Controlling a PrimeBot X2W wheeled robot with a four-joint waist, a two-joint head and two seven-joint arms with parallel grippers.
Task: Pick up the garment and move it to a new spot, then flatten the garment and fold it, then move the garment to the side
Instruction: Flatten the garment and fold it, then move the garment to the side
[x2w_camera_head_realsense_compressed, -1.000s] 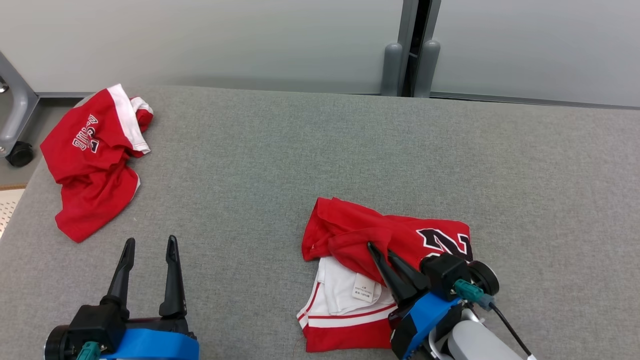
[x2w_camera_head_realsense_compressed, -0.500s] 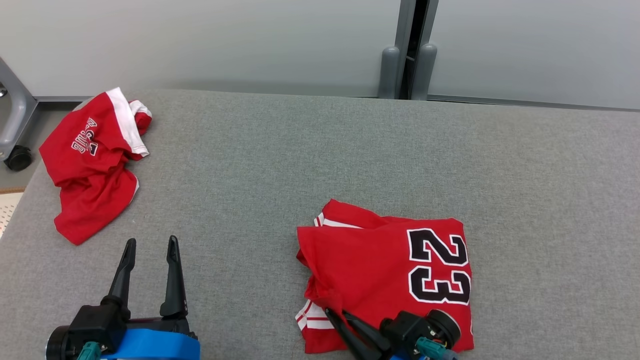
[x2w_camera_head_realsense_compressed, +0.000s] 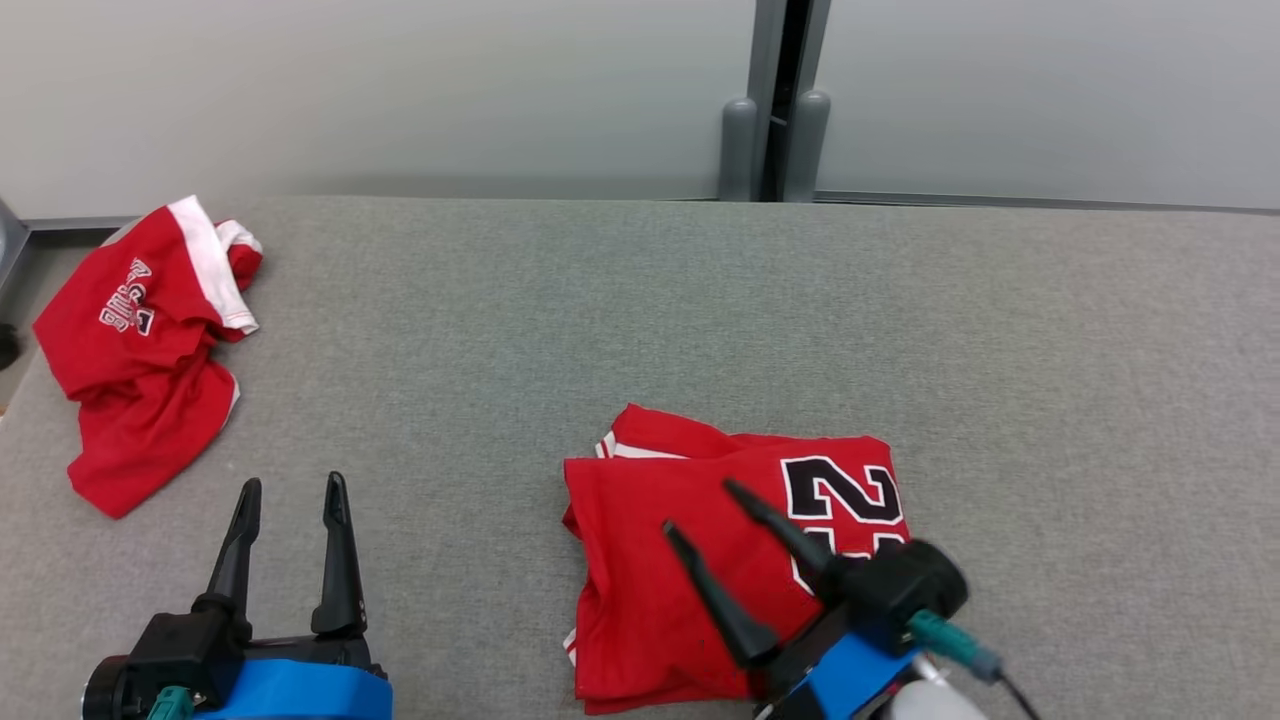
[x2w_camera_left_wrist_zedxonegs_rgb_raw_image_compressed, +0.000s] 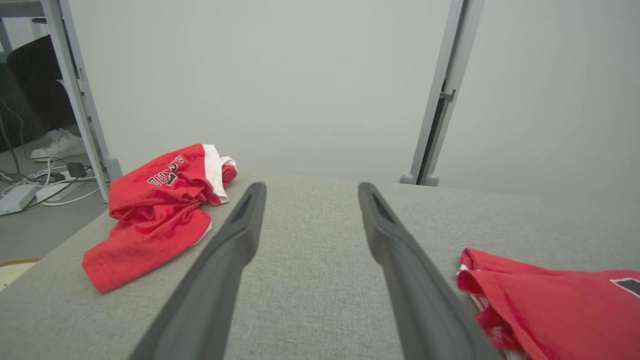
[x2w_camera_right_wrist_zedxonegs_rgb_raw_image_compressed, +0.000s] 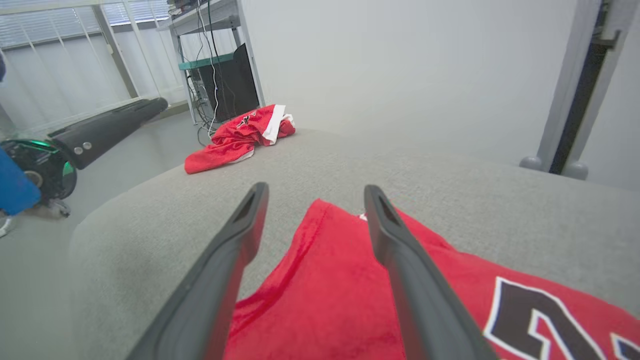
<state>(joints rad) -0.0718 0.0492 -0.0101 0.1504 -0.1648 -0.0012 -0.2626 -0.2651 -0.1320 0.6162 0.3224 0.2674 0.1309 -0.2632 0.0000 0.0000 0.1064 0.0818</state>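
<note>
The garment (x2w_camera_head_realsense_compressed: 640, 570) is a red jersey with a black number outlined in white. It lies folded on the grey table (x2w_camera_head_realsense_compressed: 600, 320), right of centre near the front edge. My right gripper (x2w_camera_head_realsense_compressed: 699, 506) hovers just over it, open, with nothing between its fingers. The right wrist view shows those fingers (x2w_camera_right_wrist_zedxonegs_rgb_raw_image_compressed: 316, 189) spread above the red cloth (x2w_camera_right_wrist_zedxonegs_rgb_raw_image_compressed: 325, 300). My left gripper (x2w_camera_head_realsense_compressed: 291, 481) stands open at the lower left over bare table, well clear of the garment. In the left wrist view (x2w_camera_left_wrist_zedxonegs_rgb_raw_image_compressed: 311, 187) the garment's edge (x2w_camera_left_wrist_zedxonegs_rgb_raw_image_compressed: 550, 310) lies to the right.
A second red garment (x2w_camera_head_realsense_compressed: 140, 370) with white trim lies crumpled at the table's far left edge, also seen as a red heap (x2w_camera_left_wrist_zedxonegs_rgb_raw_image_compressed: 155, 210) in the left wrist view. A grey wall and a dark post (x2w_camera_head_realsense_compressed: 770, 150) stand behind the table. A desk and cables (x2w_camera_right_wrist_zedxonegs_rgb_raw_image_compressed: 220, 65) stand beyond the left end.
The right gripper drew the garment's upper part over toward the front, folding it, then let go and opened above it. The head camera has turned, shifting the picture left. The left arm stayed still.
</note>
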